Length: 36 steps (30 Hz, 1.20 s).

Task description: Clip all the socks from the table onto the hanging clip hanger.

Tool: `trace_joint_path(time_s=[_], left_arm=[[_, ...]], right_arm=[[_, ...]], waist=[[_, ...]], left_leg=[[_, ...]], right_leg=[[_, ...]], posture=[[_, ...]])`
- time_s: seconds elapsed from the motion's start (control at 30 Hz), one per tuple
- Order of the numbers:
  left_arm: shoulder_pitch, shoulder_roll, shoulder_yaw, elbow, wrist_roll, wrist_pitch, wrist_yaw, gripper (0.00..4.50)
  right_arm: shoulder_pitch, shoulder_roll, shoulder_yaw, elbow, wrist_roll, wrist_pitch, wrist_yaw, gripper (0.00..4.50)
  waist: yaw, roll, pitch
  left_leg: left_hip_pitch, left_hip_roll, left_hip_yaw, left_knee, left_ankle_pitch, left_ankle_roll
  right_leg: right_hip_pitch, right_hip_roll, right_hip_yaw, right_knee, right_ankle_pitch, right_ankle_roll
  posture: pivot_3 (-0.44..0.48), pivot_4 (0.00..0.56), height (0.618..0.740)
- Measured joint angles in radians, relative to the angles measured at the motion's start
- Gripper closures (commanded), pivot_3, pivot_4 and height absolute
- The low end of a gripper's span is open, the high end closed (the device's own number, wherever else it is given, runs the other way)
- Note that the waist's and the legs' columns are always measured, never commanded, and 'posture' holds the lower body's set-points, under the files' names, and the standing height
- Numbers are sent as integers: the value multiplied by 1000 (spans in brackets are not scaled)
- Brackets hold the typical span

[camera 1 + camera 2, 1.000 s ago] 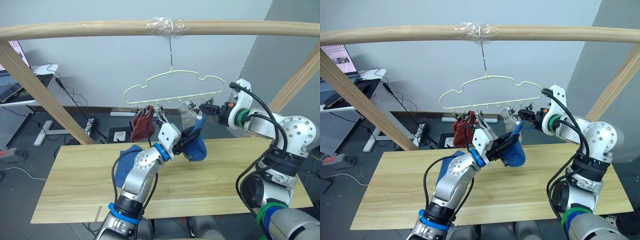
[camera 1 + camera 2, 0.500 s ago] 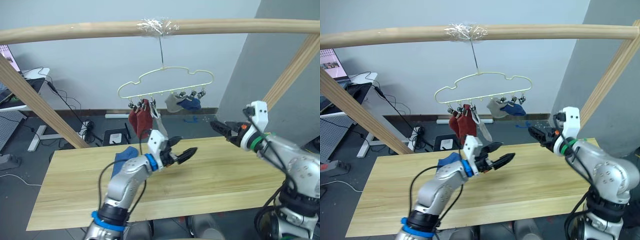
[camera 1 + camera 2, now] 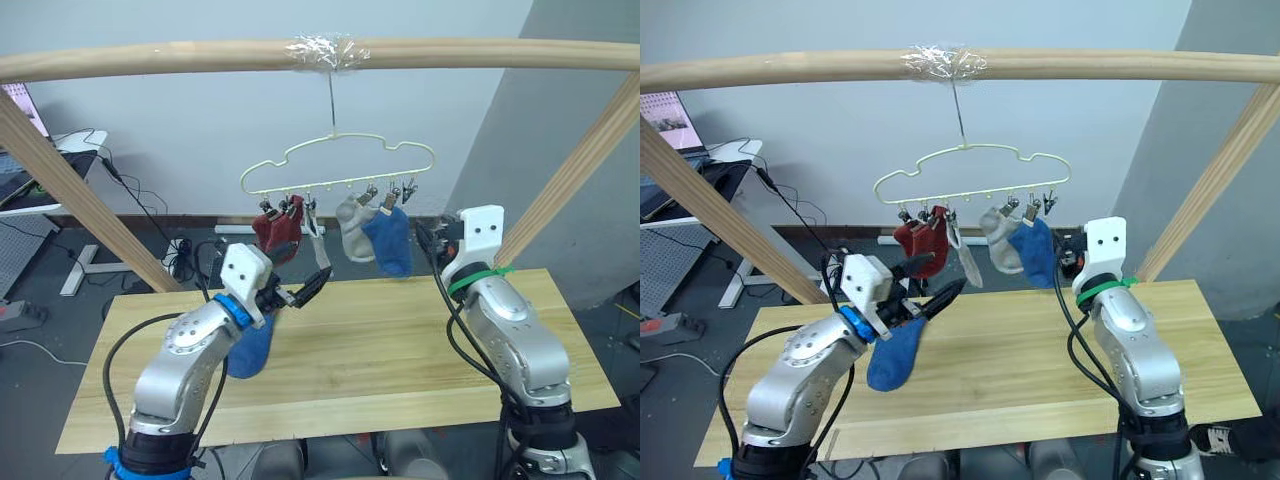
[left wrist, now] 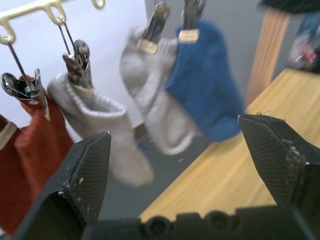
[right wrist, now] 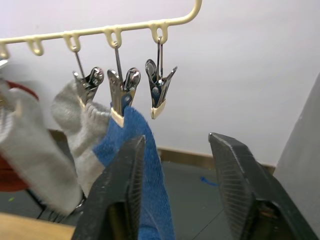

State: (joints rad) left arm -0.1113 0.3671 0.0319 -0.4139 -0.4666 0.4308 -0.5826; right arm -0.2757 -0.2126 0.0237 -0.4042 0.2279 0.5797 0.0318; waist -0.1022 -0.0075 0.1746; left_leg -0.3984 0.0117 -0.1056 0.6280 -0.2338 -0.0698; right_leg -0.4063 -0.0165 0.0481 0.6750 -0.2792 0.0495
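Spanning the room below the clip hanger (image 3: 340, 165), the surface (image 3: 400, 340) held one blue sock (image 3: 250, 345); both hands (image 4: 185, 165) (image 5: 175, 185) stood released.

The surface (image 3: 400, 340) is a wide top of light yellowish wood planks running lengthwise, lying below both grippers. Just under the left gripper (image 3: 305, 291) a blue sock (image 3: 250, 347) shows against the planks beside the left forearm; whether it rests flat on the wood or hangs from the arm cannot be told. The planks below and beyond the right gripper (image 5: 175, 165) are bare wood, as is the stretch between the two grippers
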Motion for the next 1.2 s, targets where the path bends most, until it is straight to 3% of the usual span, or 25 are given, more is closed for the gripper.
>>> trace_joint_path(time_s=[0.17, 0.5, 1.2], left_arm=[[-4, 19, 9, -73, -85, 26, -47, 0], [11, 31, -5, -94, -86, 41, -61, 0], [22, 35, -7, -96, -76, 40, -56, 0]], right_arm=[[-80, 46, 2, 98, -58, -74, -20, 2193], [-176, 121, -5, 271, -130, -149, -63, 2193], [-273, 143, -42, 435, -172, -203, -99, 2193]], waist=[[15, 0, 0], [17, 0, 0], [19, 0, 1]], left_leg=[[1, 0, 0, 1, 0, 0], [1, 0, 0, 0, 0, 0], [1, 0, 0, 0, 0, 0]], right_leg=[[0, 0, 0, 1, 0, 0], [0, 0, 0, 1, 3, -5], [0, 0, 0, 2, 3, -5]], posture=[[-60, 145, 740], [-35, 150, 740], [-20, 158, 740]])
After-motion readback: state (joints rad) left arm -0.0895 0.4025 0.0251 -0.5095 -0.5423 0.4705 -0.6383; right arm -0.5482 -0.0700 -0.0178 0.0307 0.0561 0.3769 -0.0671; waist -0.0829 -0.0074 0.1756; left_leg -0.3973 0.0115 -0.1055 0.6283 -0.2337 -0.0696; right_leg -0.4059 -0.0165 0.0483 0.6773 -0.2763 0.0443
